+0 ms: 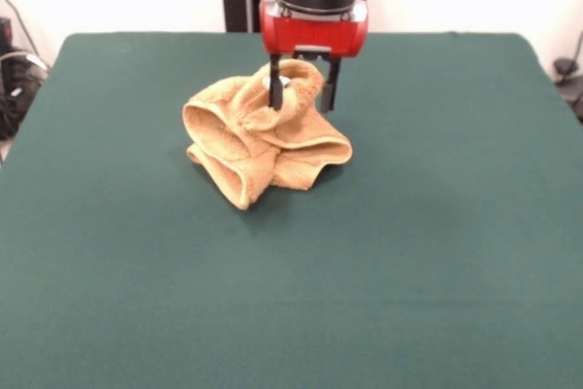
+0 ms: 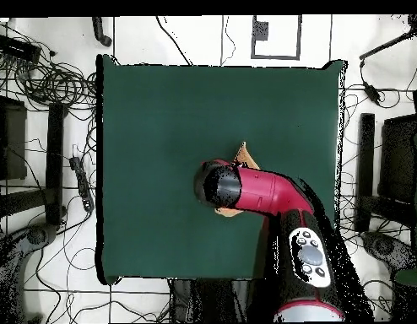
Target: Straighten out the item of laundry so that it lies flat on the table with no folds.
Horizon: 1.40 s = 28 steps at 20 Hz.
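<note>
The item of laundry (image 1: pixel 260 138), a golden-orange terry towel, lies bunched in a crumpled heap with several folds on the green table (image 1: pixel 437 243), a little behind its middle. My gripper (image 1: pixel 301 93) hangs straight above the heap's rear part. It is open, one dark finger on each side of a raised loop of cloth. The left fingertip (image 1: pixel 274 97) hovers above the cloth. In the overhead view the arm (image 2: pixel 262 192) covers the gripper and most of the towel. Only small orange bits of the towel (image 2: pixel 244 155) show at its edge.
Green cloth covers the whole table (image 2: pixel 161 126). Cables (image 2: pixel 43 80) and stands lie on the floor around it. The robot's pedestal stands behind the table's far edge.
</note>
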Motion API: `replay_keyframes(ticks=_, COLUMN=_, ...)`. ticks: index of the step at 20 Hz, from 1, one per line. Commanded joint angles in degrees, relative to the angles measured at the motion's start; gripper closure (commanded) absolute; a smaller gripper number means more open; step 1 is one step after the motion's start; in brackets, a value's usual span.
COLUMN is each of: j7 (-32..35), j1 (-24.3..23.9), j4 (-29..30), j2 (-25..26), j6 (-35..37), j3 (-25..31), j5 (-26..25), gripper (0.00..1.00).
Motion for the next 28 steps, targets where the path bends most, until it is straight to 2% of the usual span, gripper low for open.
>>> replay_keyframes(ticks=1, j7=14.2, j1=3.3, j4=-1.5, j2=4.0, j6=1.4, j3=-0.2, j5=3.2, gripper=0.0)
replay_keyframes(ticks=12, j7=18.0, j1=5.9, j4=-3.7, j2=6.7, j6=-1.8, j3=-3.4, j5=8.9, gripper=0.0)
replay_keyframes(ticks=17, j7=18.3, j1=6.6, j4=-4.7, j2=7.3, j6=-0.8, j3=-4.4, j5=11.7, gripper=0.0)
replay_keyframes(ticks=28, j7=16.8, j1=8.7, j4=-8.2, j2=8.2, j6=3.9, j3=-7.2, j5=14.6, gripper=0.0)
